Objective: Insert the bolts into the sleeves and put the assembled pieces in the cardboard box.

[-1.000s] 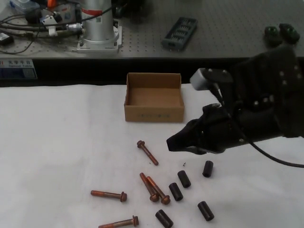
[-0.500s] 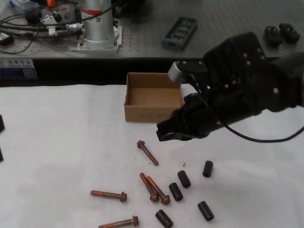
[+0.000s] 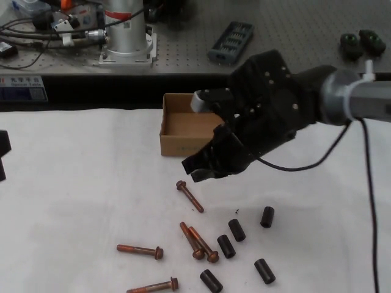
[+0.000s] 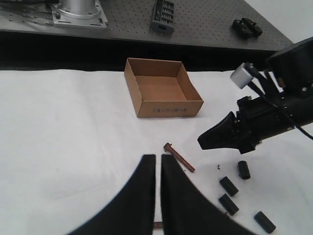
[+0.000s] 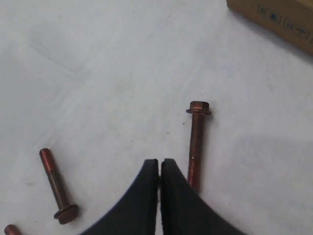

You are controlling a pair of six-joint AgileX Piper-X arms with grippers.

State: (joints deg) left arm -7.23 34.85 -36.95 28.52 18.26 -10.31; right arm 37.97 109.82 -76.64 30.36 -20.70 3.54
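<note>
bolt (image 5: 196, 142) lies flat just beside the closed right gripper (image 5: 159, 162).

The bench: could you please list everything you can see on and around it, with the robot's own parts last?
bolts: five, copper-coloured, lying loose on the cloth in front of the box
sleeves: five, black, lying on the cloth beside the bolts
cardboard box: one, brown, open-topped, at the cloth's far edge
cloth: one, white, covering the bench
perforated board: one, grey, behind the cloth
slotted holder: one, dark grey, on the board
knobs: two, dark, on the board
metal post base: one, silver, on the board
right claw: one, black, shut, above the cloth between box and nearest bolt
left claw: one, black, shut, above the cloth
</note>
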